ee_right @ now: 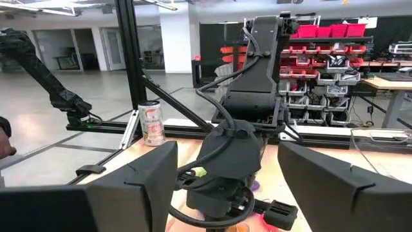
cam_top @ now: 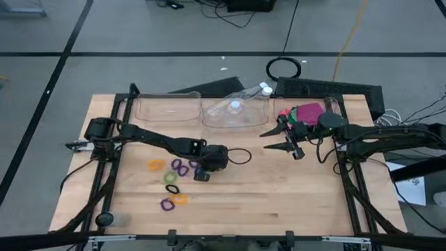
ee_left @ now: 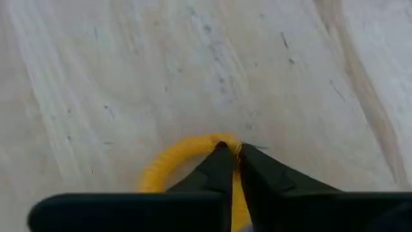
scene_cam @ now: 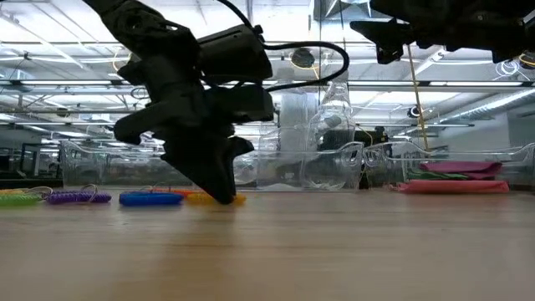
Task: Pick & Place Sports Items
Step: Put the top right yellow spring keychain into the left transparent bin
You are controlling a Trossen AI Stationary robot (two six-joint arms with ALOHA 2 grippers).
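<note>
My left gripper (cam_top: 203,174) stands tips-down on the table's middle, shut on a yellow-orange elastic ring (ee_left: 183,154). To its left several more rings lie flat on the wood: orange (cam_top: 155,165), purple (cam_top: 180,167), green (cam_top: 171,178) and purple (cam_top: 167,204). The low view shows purple (scene_cam: 79,198) and blue (scene_cam: 150,198) rings. Flat pink and dark green pieces (cam_top: 306,112) lie in the right clear tray (cam_top: 333,104). My right gripper (cam_top: 272,139) hangs open above the table beside that tray, holding nothing. My left gripper pinches the ring's band (ee_left: 222,143) between its two fingertips, one finger inside the ring and one outside. The fingers come steeply from above, slanting toward the table's right. The ring lies on the table (scene_cam: 238,199).
Two more clear trays (cam_top: 167,108) (cam_top: 233,113) stand along the far edge, the middle one holding a clear plastic bottle (cam_top: 249,96). A can (ee_right: 152,124) stands by the left arm's base. Bare wood lies between the rings and the near edge.
</note>
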